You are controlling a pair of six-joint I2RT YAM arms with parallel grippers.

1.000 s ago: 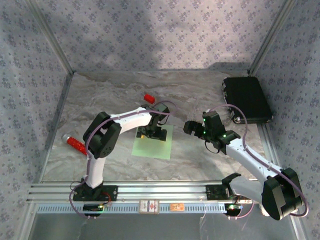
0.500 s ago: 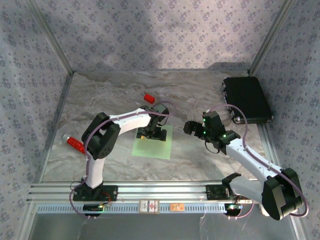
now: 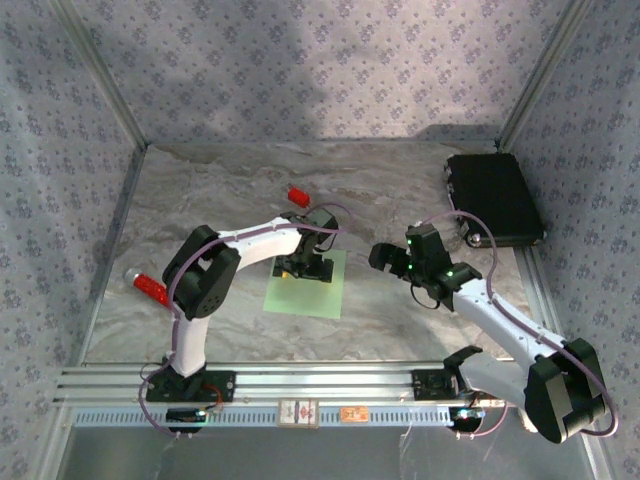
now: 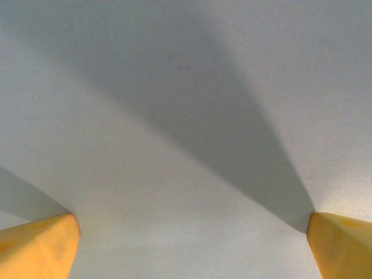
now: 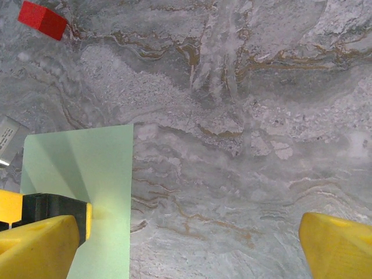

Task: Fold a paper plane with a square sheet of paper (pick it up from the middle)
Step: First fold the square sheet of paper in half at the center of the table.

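While the left gripper (image 3: 305, 266) stands over the far half of the square sheet of paper (image 3: 318, 292), its jaws are spread wide and grip nothing. In the left wrist view the two yellow fingertips (image 4: 40, 247) sit at the bottom corners with the gripper (image 4: 190, 244) pointing straight down at a plain pale surface. That surface is presumably the sheet (image 4: 186, 116), though the colour is washed out there. The tips' shadows run right up to them, so they look to be touching or just off the paper; I can't tell which.

The sheet lies flat on the table (image 3: 400, 320), a little left of centre, with no crease that I can see.

The right gripper (image 3: 386, 256) is near the sheet's right edge, over bare marble, and is also fully open and empty. In its wrist view the gripper (image 5: 187, 247) looks down on the stone, with a corner of the green sheet (image 5: 87, 163) at lower left.

A small red block (image 3: 298, 195) sits beyond the sheet, apart from it, and shows at the top left of the right wrist view (image 5: 42, 20). A red tube-like item (image 3: 152, 288) lies near the left wall. A black case (image 3: 495, 198) is at the far right corner.
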